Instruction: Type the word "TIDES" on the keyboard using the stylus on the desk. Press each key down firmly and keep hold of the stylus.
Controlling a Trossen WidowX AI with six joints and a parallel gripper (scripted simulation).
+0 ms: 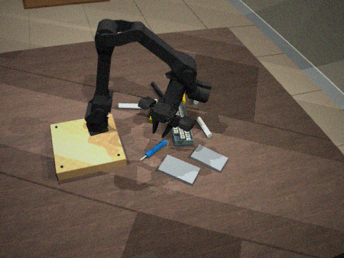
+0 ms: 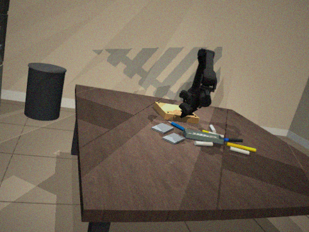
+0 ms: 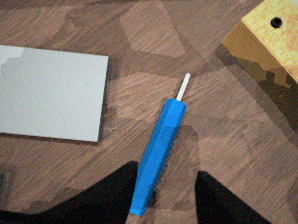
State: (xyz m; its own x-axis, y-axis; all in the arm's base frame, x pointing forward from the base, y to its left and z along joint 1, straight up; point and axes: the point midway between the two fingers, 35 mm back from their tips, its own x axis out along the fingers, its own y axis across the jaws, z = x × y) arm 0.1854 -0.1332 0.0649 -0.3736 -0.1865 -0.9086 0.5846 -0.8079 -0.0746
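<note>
The tray [image 1: 183, 144] [image 2: 204, 137] holds rows of white keys [image 1: 182, 135]. Beside it, the blue stylus [image 1: 156, 149] [image 2: 177, 125] [image 3: 161, 147] lies on the desk [image 1: 178, 221] [image 2: 154, 179] [image 3: 145, 65]. The gripper [image 1: 161, 135] [image 2: 183, 116] [image 3: 166, 174] hovers above, fingers parted, holding nothing.

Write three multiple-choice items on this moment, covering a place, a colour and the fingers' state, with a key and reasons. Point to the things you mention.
1. Where is the stylus?
A) On top of a grey plate
B) On the desk
C) Inside the keyboard

2. What colour is the stylus's handle?
A) Blue
B) Yellow
C) Black

3. How do the fingers stand?
A) Closed on the stylus
B) Closed on a marker
C) Apart, holding nothing

Key:
1 B: the stylus [image 1: 156, 149] [image 2: 177, 125] [image 3: 159, 147] lies on the desk [image 1: 200, 221] [image 2: 144, 179] [image 3: 145, 30].
2 A: its handle is blue, with a pale tip.
3 C: a gap shows between the fingers, nothing clamped.
</note>
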